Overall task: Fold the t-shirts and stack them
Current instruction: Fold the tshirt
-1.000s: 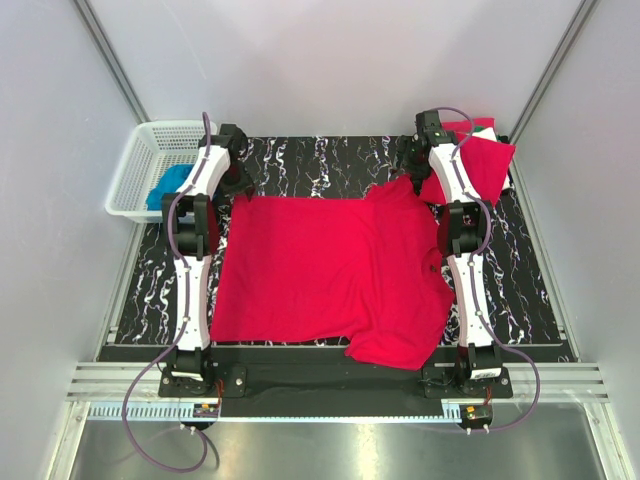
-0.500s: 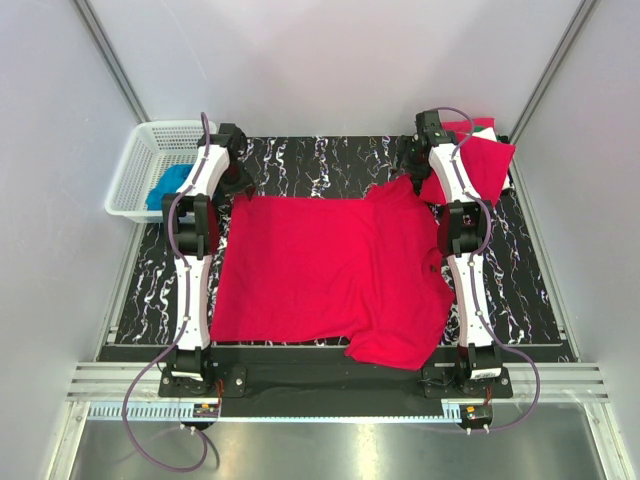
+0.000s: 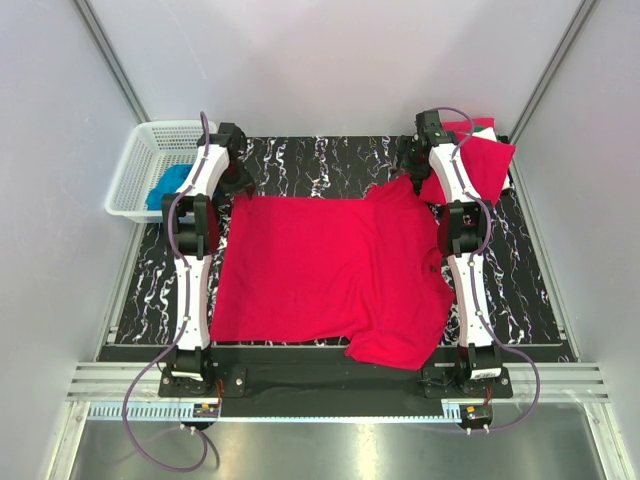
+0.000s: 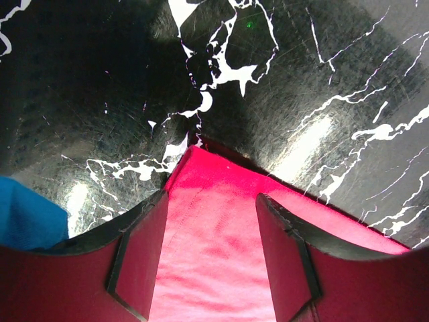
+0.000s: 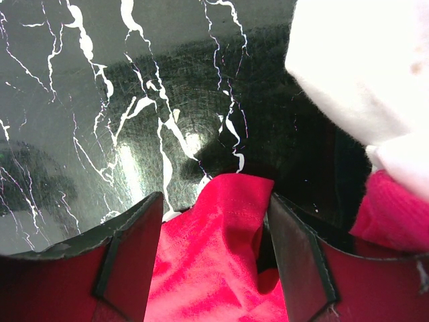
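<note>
One red t-shirt (image 3: 320,265) lies spread flat on the black marbled table (image 3: 330,165), its near right part bunched over the table's front edge. My left gripper (image 3: 238,185) stands open at the shirt's far left corner (image 4: 208,261), its jaws either side of that corner (image 4: 212,201). My right gripper (image 3: 410,172) is open too, straddling the raised far right corner (image 5: 224,261) of the shirt (image 5: 216,201). A folded red t-shirt (image 3: 478,165) rests at the back right on one showing white and green (image 3: 487,128).
A white plastic basket (image 3: 135,170) holding a blue cloth (image 3: 172,183) sits at the back left, on the table. Grey walls close in both sides and the back. In the right wrist view, white fabric (image 5: 355,60) lies just right of the gripper.
</note>
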Robot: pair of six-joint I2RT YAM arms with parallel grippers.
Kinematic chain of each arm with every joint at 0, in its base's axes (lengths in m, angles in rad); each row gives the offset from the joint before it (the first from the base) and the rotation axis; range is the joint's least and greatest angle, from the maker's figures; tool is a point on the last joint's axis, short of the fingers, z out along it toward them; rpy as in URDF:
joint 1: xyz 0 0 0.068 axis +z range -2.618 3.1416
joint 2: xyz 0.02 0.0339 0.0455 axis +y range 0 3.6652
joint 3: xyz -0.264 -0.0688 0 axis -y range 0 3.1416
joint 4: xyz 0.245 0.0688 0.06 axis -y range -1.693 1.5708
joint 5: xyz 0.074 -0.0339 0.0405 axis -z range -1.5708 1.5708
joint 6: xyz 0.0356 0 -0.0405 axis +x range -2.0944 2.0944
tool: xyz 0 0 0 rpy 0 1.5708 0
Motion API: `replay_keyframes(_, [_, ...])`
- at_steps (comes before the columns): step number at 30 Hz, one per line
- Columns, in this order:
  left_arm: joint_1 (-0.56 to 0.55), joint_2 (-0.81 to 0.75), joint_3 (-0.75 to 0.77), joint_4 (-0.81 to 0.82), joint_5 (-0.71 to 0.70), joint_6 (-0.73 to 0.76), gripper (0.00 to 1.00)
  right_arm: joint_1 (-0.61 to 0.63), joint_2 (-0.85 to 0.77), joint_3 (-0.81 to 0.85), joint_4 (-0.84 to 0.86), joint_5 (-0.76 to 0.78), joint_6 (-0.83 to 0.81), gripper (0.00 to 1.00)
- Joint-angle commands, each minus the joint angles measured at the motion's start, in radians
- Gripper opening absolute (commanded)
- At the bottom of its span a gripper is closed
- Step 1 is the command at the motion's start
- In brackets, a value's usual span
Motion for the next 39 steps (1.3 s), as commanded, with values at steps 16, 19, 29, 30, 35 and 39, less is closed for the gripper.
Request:
replay_keyframes(16, [0.083, 0.011, 0.090, 0.030, -0.055, -0.021, 0.59, 0.011, -0.033, -0.029, -0.047, -0.029, -0.005, 0.71])
replay_keyframes(19, [0.085, 0.020, 0.106, 0.026, -0.064, -0.025, 0.59, 0.010, -0.040, -0.032, -0.047, -0.028, -0.006, 0.71])
replay_keyframes(29, [0.085, 0.025, 0.117, 0.018, -0.098, -0.024, 0.59, 0.011, -0.045, -0.038, -0.048, -0.032, -0.008, 0.71])
replay_keyframes(30, [0.083, 0.025, 0.112, 0.018, -0.099, -0.022, 0.58, 0.011, -0.046, -0.036, -0.045, -0.032, -0.006, 0.71])
replay_keyframes(35, [0.063, 0.025, 0.110, -0.003, -0.151, -0.009, 0.58, 0.011, -0.054, -0.038, -0.048, -0.041, -0.005, 0.72])
replay_keyframes(39, [0.039, 0.029, 0.112, -0.010, -0.170, -0.006, 0.58, 0.011, -0.059, -0.044, -0.048, -0.046, -0.005, 0.71])
